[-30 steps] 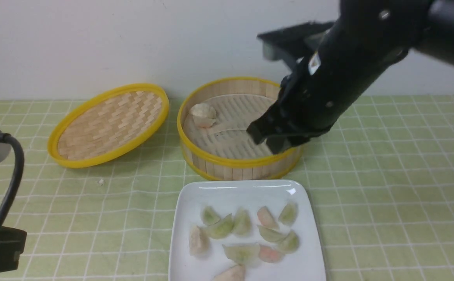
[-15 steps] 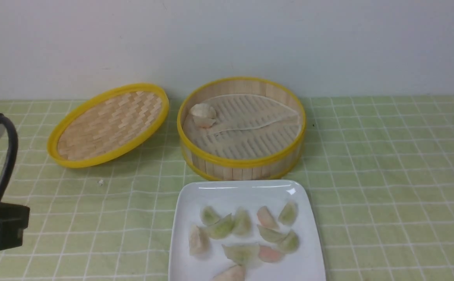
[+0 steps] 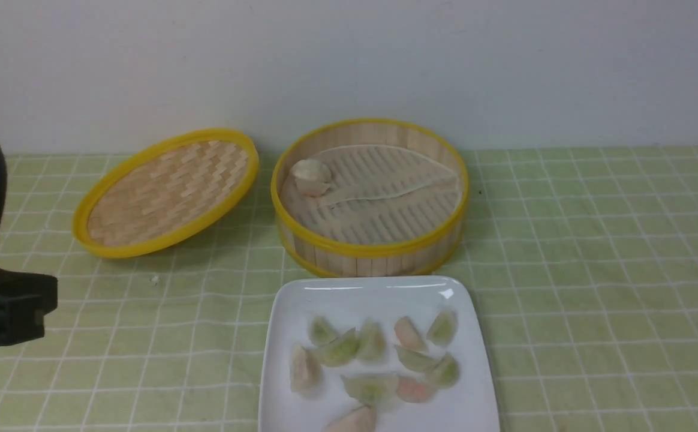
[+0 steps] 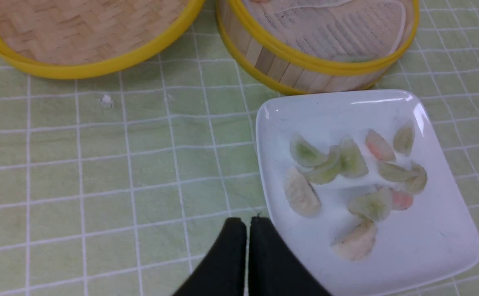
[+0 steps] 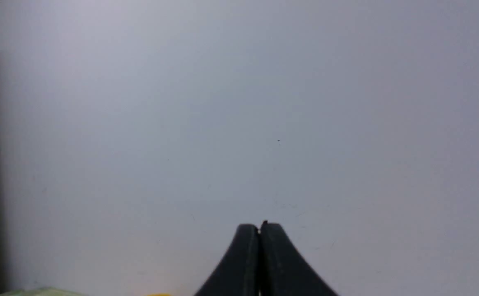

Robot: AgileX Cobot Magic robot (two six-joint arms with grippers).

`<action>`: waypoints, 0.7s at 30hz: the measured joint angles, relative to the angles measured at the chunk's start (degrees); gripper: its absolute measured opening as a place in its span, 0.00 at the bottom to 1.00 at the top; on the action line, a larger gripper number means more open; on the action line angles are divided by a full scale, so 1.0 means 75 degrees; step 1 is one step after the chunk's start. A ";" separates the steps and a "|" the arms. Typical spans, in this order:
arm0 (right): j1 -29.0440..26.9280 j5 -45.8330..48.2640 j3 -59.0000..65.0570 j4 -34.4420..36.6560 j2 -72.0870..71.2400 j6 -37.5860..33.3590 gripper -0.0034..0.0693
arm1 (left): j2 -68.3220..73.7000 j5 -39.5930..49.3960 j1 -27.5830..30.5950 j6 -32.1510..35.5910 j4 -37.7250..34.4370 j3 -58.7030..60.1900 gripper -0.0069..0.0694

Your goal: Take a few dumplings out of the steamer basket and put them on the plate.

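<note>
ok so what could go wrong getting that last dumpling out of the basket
The pale dumpling sits by the wall of the round yellow-rimmed bamboo steamer basket, on a creased pale liner sheet; a grasp there may catch the liner.
The glossy white square plate is crowded with translucent dumplings, so another could land on them.
The shut left gripper hangs well clear of the plate.

Green checked tablecloth (image 3: 595, 240) carries lid (image 3: 166, 192), steamer basket (image 3: 373, 261), plate (image 3: 355, 297).
</note>
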 joint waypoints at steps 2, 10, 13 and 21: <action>0.0000 -0.0070 0.0026 -0.0311 0.0000 0.0231 0.03 | -0.0099 0.0000 0.0000 0.0121 -0.0044 0.0000 0.08; 0.0000 -0.0116 0.0056 -0.0496 0.0000 0.0342 0.03 | -0.1781 0.0136 0.0000 0.0448 -0.0082 0.0000 0.08; 0.0000 -0.0116 0.0056 -0.0496 0.0000 0.0342 0.03 | -0.2667 0.0041 0.0000 0.0465 -0.0082 0.0000 0.08; 0.0000 -0.0116 0.0056 -0.0502 0.0000 0.0342 0.03 | -0.4521 -0.0405 0.0000 0.0499 -0.0121 0.0578 0.08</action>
